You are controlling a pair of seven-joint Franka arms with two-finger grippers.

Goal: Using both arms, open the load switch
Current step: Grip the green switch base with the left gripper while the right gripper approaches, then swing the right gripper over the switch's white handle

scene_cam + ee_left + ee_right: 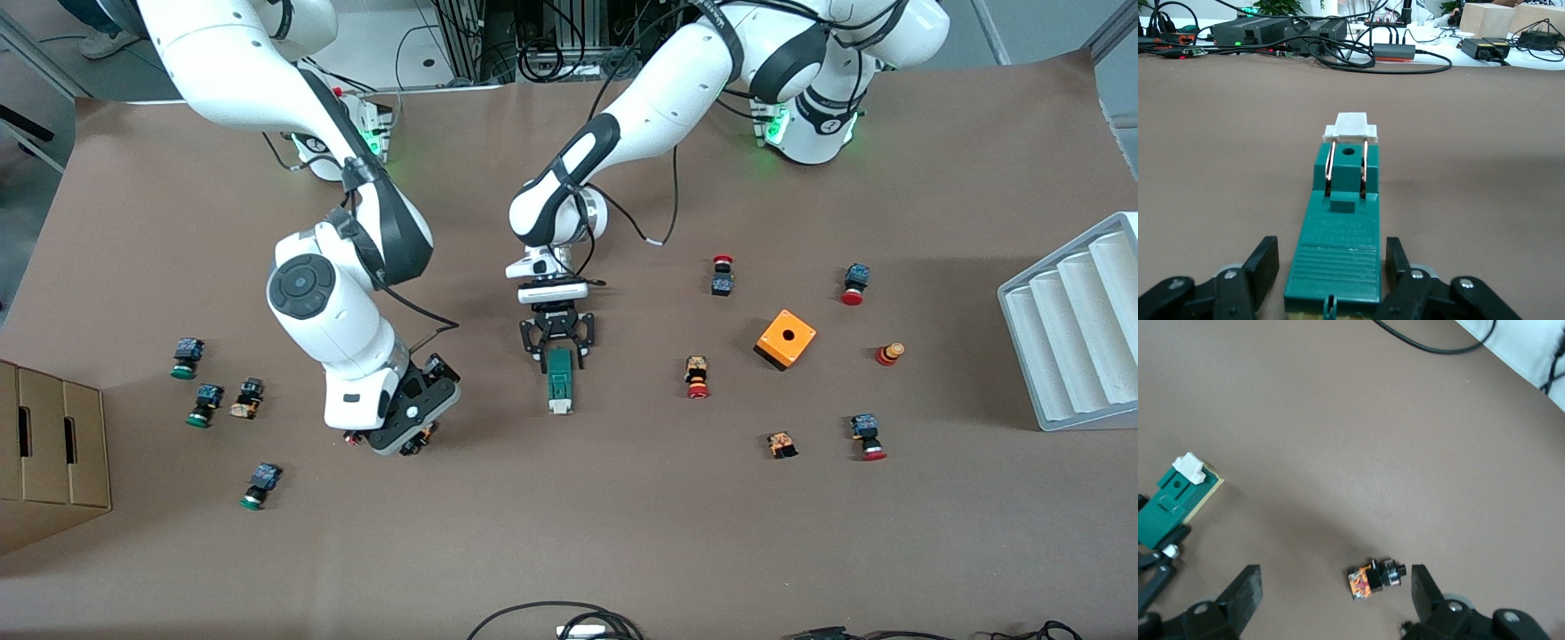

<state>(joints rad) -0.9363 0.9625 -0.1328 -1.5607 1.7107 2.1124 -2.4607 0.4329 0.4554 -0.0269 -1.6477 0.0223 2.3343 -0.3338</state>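
The load switch (559, 378), a narrow green block, lies flat in the middle of the table, its white piece (1351, 126) at the end nearer the front camera. My left gripper (558, 342) is low at the switch's other end. Its fingers (1265, 260) straddle the green body (1341, 227), open, with a narrow gap showing on each side. My right gripper (404, 436) hangs beside the switch, toward the right arm's end of the table. It is open over a small orange-and-black push-button part (1375, 577) and touches nothing. The right wrist view also shows the switch (1171, 497).
An orange box (785, 339) and several red-capped push-buttons (697, 378) lie toward the left arm's end, and a white ribbed rack (1076, 329) stands at that edge. Green-capped push-buttons (204, 404) and a cardboard box (49, 444) are toward the right arm's end. Cables (569, 622) lie at the front edge.
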